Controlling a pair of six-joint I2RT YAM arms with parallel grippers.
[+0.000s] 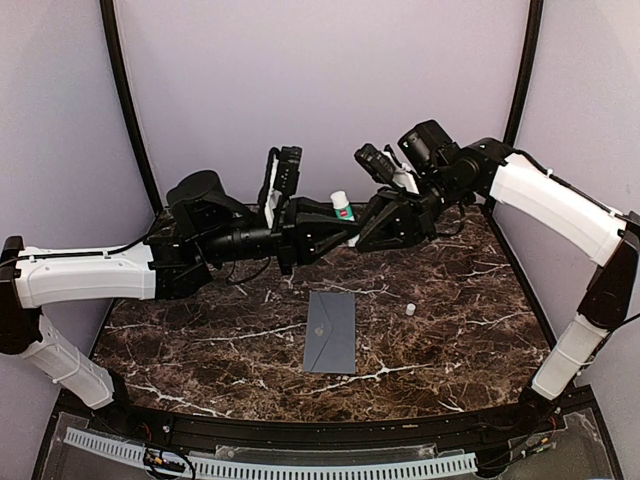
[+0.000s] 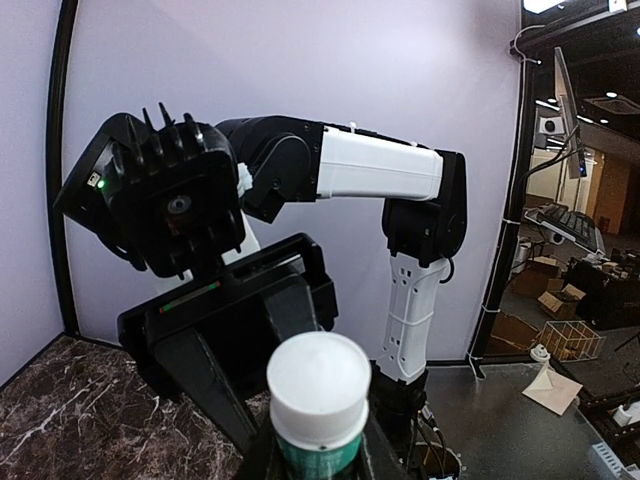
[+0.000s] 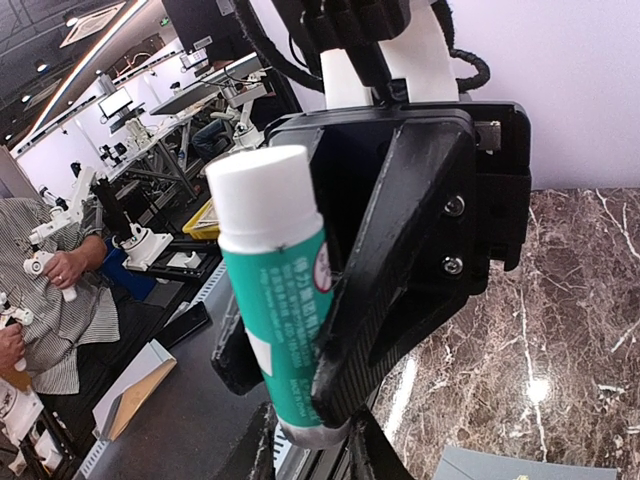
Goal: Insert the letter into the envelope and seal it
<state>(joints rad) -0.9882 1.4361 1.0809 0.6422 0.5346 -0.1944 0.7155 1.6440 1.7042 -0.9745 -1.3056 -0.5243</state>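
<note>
In the upper centre of the top view, the left hand (image 3: 290, 380) pinches a green glue stick (image 1: 342, 205). The right hand (image 3: 315, 455) flanks its base; whether it grips cannot be told. The envelope (image 1: 331, 331) lies flat at the centre of the table (image 1: 200, 340).

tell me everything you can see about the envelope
The envelope is a flat grey-blue paper rectangle, flap lying down, with a small pale emblem near the flap's point. It lies near the middle of the dark marble table, long sides running away from the arm bases. Nothing rests on it; the left hand and right hand are raised beyond it, at a glue stick.
</note>
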